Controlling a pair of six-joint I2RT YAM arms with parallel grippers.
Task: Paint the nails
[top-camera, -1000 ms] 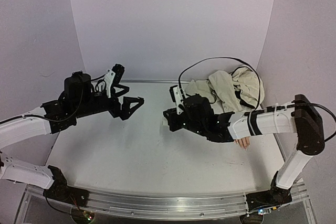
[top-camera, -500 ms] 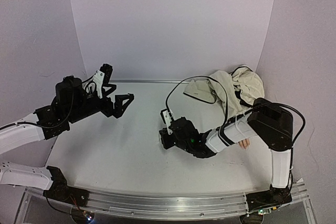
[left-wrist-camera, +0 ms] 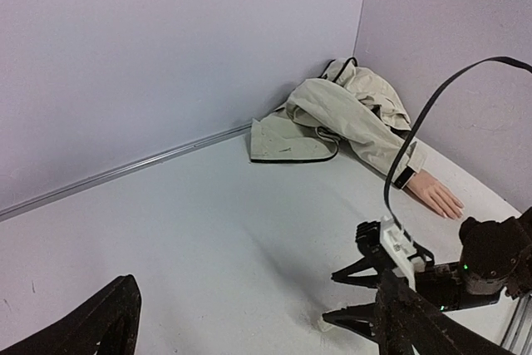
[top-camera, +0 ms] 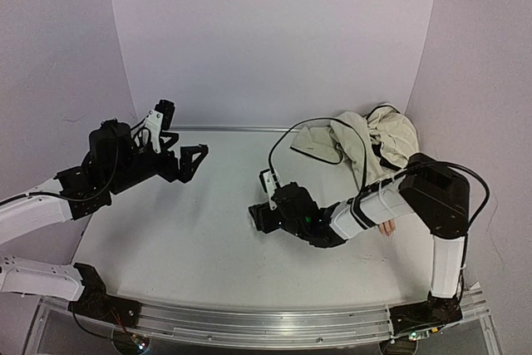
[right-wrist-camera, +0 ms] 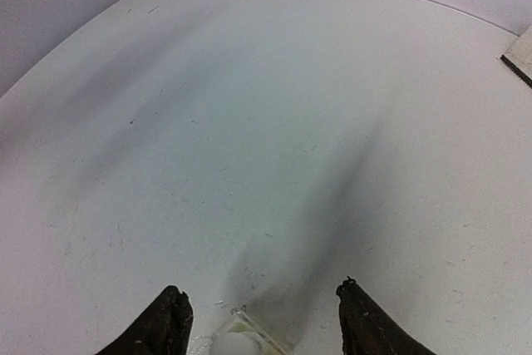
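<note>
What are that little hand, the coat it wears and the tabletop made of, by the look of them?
Hand: probably plastic or rubber; smooth, even peach surface, matte.
Coat: woven cloth, beige and matte; it folds and crumples softly.
Tabletop: a hard white sheet, perhaps laminate or painted board; flat, dull, finely scuffed.

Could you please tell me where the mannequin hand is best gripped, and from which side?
Likely at the sleeve cuff, from above, straddling the wrist: the mannequin hand lies flat on the table, and this leaves its fingertips free.
</note>
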